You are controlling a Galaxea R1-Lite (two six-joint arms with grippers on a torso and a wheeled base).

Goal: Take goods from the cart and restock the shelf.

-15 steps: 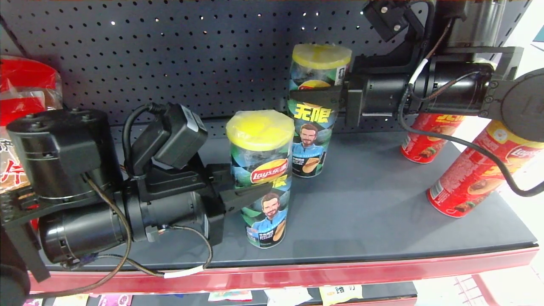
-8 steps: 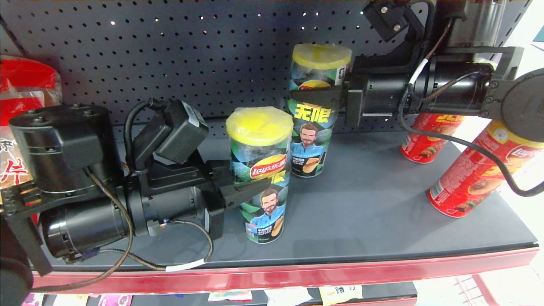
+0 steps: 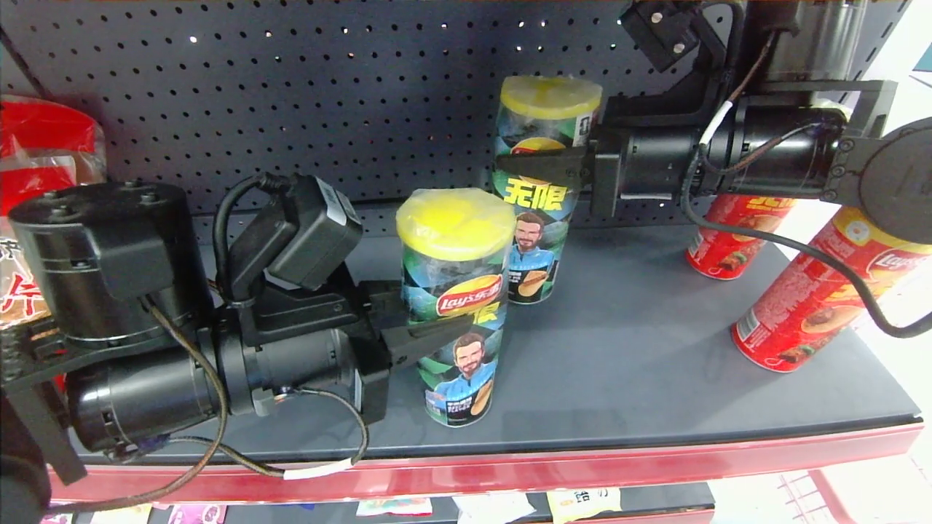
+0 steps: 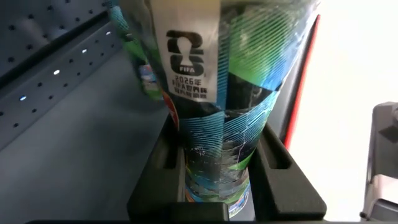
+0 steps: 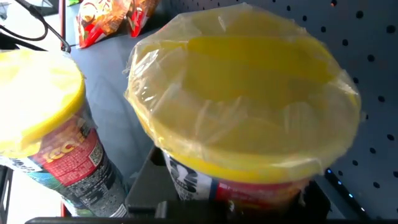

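The left gripper (image 3: 451,327) pinches the front can (image 3: 455,291) around its lower middle, one finger on each side, which keeps the tall can upright while it stands near the front of the shelf (image 3: 641,349). I cannot tell whether its base rests on the shelf or hangs just above it. Just behind and to the right, the back can (image 3: 542,204) stands upright close to the pegboard (image 3: 364,94), and the right gripper (image 3: 535,156) is clamped on it high up, just under the yellow lid. That high, sideways grip probably suits setting it deep on the shelf. The two cans are near each other, so the front one likely has little room to go straight back. At the far left, red bags (image 3: 44,153) crowd the left arm's side. To the right, two red cans (image 3: 801,306) stand upright, under and beside the right arm, and could be knocked when it backs out.
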